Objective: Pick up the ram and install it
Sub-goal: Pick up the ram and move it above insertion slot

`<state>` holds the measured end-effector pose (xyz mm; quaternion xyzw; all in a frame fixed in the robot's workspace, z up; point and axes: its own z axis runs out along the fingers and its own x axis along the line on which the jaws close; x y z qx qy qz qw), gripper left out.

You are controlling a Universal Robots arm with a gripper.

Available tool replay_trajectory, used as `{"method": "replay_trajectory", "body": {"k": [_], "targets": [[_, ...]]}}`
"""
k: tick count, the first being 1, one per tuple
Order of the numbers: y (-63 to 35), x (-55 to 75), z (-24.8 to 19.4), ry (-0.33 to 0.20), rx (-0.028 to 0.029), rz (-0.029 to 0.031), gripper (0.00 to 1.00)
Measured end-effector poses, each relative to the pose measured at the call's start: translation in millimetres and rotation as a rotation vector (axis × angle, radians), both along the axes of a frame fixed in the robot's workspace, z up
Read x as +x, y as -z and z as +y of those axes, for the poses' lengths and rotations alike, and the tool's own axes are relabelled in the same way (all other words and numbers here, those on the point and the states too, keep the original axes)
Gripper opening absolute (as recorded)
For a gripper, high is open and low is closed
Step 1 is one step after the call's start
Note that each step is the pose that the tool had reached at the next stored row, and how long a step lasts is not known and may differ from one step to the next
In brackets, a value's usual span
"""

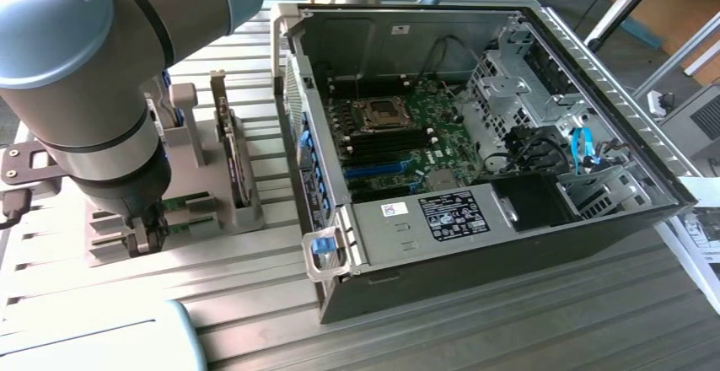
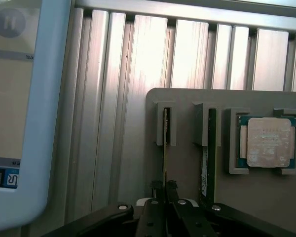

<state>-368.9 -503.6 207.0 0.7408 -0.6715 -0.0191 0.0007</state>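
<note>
The ram (image 2: 165, 148) stands on edge in a slot of the grey holder (image 2: 185, 163), seen as a thin green strip. My gripper (image 2: 165, 186) is down over it, its two black fingertips pinched on the stick's middle. An identical ram (image 2: 207, 148) sits in the neighbouring slot. In the exterior view my gripper (image 1: 147, 238) reaches down onto the grey holder (image 1: 214, 215) at the exterior view's left, well apart from the open computer case (image 1: 473, 126). The motherboard's dark memory slots (image 1: 389, 143) lie inside the case.
A square silver processor (image 2: 269, 143) rests in its pocket on the holder. An upright dark expansion card (image 1: 231, 156) stands on the holder between my arm and the case. A white-framed tablet (image 2: 19, 98) lies on the ribbed aluminium table (image 2: 138, 74) beside the holder.
</note>
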Motion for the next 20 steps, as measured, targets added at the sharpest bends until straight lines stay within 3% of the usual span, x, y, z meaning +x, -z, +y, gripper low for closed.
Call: {"method": "replay_trajectory", "body": {"k": [9, 20], "targets": [[-9.7, 0.0, 0.0, 0.0, 0.0, 0.0001, 0.13], [-31.9, 0.0, 0.0, 0.0, -0.0001, 0.0001, 0.13]]}}
